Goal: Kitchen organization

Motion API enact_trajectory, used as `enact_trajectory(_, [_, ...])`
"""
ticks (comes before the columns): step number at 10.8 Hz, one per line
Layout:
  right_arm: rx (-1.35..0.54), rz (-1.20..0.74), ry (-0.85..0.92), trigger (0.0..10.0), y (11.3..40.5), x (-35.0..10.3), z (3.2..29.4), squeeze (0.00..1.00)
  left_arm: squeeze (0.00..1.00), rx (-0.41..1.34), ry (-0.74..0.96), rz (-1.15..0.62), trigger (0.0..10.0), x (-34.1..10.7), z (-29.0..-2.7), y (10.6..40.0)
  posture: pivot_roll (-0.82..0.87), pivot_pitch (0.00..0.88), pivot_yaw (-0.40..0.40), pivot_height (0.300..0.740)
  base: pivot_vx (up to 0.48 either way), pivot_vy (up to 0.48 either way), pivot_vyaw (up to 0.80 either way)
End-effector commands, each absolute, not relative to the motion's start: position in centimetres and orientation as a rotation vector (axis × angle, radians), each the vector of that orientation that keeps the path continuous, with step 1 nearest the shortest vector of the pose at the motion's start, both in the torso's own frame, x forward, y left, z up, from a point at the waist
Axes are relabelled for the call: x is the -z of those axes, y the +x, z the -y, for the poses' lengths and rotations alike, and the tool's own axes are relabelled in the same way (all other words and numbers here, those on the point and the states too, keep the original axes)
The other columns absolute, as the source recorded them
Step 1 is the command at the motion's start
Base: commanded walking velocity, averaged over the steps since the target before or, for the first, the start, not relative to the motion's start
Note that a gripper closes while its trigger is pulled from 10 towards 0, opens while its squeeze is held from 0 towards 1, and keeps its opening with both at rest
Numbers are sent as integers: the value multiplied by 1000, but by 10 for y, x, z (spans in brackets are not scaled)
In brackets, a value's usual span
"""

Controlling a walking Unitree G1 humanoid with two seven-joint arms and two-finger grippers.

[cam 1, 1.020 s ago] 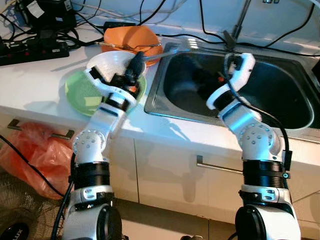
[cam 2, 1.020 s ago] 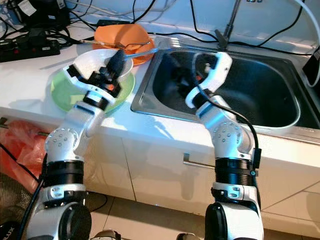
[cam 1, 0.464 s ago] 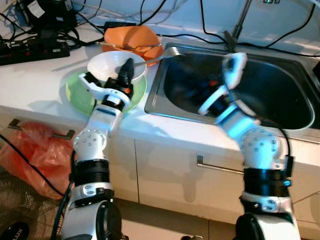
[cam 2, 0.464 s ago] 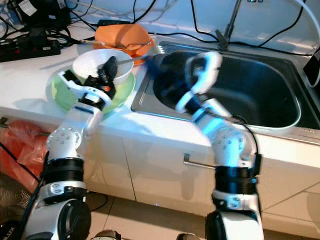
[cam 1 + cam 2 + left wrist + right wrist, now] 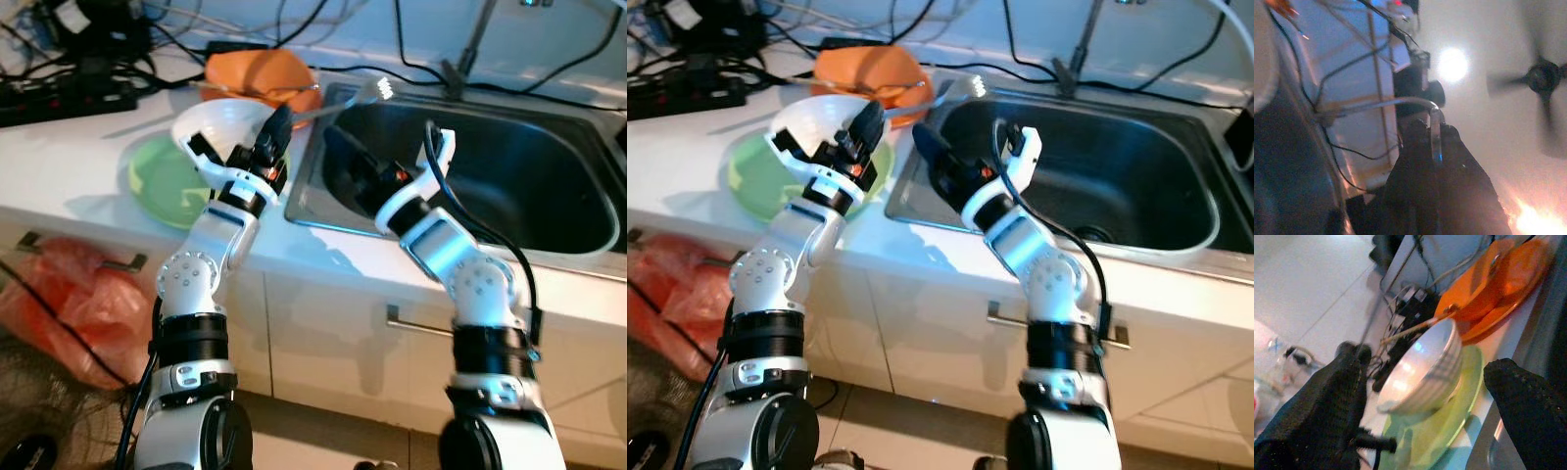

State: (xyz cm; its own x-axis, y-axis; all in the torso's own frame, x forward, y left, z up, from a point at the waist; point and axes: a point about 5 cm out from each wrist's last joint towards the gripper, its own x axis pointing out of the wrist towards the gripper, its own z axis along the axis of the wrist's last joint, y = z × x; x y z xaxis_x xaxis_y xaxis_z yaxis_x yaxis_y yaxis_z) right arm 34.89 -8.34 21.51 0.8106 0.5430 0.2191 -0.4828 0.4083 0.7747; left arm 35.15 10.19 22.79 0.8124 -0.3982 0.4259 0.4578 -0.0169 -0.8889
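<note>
White kitchen countertop [image 5: 88, 137] with steel sink [image 5: 509, 176] set in at the right. Power strip [image 5: 59, 93] and cables along the back wall.

Left eye view: white bowl [image 5: 227, 122] upright on green plate [image 5: 162, 176], just beside the sink's left rim. Orange bowl [image 5: 260, 73] behind it. Left gripper [image 5: 277, 127] raised at the sink-side edge of the white bowl, clenched on a thin metal utensil [image 5: 378, 88], head glinting above the sink's back-left corner. Right gripper [image 5: 353, 168] above the sink's left end, aimed toward the bowls.

Right eye view: same layout.

Left wrist view: black fingers [image 5: 1410, 186] pressed together on a narrow metal shaft, bent beyond the tips. Blurred ceiling lamp and fan behind.

Right wrist view: fingers [image 5: 1322, 411] spread wide, released, nothing between them. White bowl sitting on the green plate, orange ware beyond.

Probable hazards:
- Bowl toppling off the plate onto the counter or into the sink, caused by any sideways sweep of the left wrist.
- Utensil slipping or pivoting, caused by a narrow pinch on a smooth shaft.
- Utensil head striking the sink rim or the right arm, caused by crossing paths at the sink's left end.
</note>
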Motion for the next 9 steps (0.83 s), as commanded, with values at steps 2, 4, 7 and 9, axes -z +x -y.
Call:
enact_trajectory(2, [-591,-5,994,10000,360,-227,87,0,0,743,-1439,31,0,-228,-94,343,82,85,-33,740,0,0,0])
enact_trajectory(4, [-639,38,983,10000,360,-237,82,0,0,704,-1433,21,0,-223,-96,346,79,87,-34,740,0,0,0])
enact_trajectory(7, [-649,35,953,10000,359,-235,83,0,0,655,-1433,57,0,-226,-109,352,76,89,-35,740,0,0,0])
enact_trajectory(9, [-621,39,953,10000,361,-232,85,0,0,698,-1439,32,0,-225,-100,346,74,89,-32,740,0,0,0])
